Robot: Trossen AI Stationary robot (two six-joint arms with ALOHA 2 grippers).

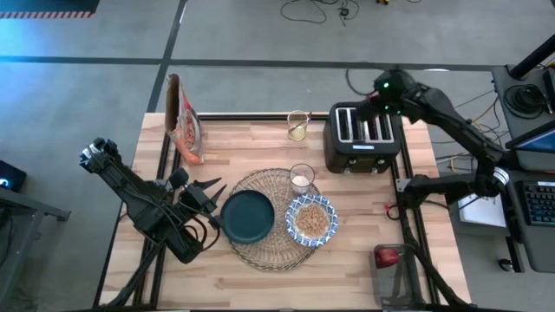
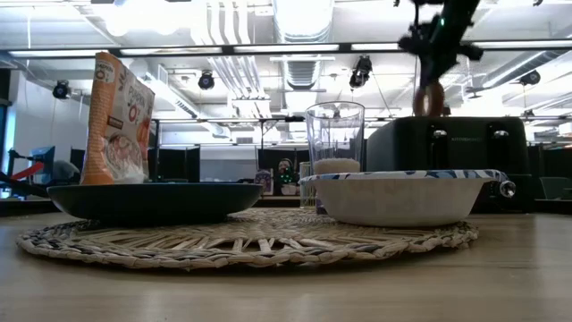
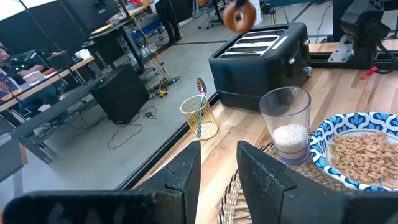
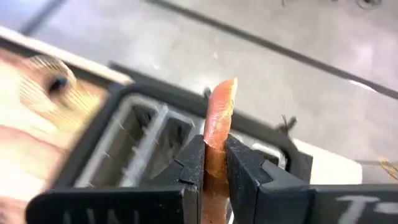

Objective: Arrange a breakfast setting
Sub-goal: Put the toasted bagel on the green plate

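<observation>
A round straw placemat (image 1: pixel 270 257) lies mid-table. On it sit a dark teal plate (image 1: pixel 247 217), a blue-and-white bowl (image 1: pixel 311 220) of cereal rings and a clear glass (image 1: pixel 302 178) with white in its bottom. A spoon (image 3: pixel 200 87) stands in a gold wire cup (image 1: pixel 297 126) at the far edge. My right gripper (image 4: pixel 216 150) is over the black toaster (image 1: pixel 362 137), shut on a brown bagel (image 3: pixel 239 17). My left gripper (image 3: pixel 217 171) hovers just left of the plate, open, with nothing between its fingers. My right gripper pinches the bagel's two flat faces (image 4: pixel 216 134) between its two fingers, which slant down from above. The bagel stands on edge and reaches out past the fingertips. It hangs below the gripper (image 2: pixel 429 97), just over the toaster's slots.
A cereal bag (image 1: pixel 184 117) stands at the far left of the table. A clear bin with a dark red, round thing in it stands near the right edge. Bare wood shows in front of the placemat and at the near left.
</observation>
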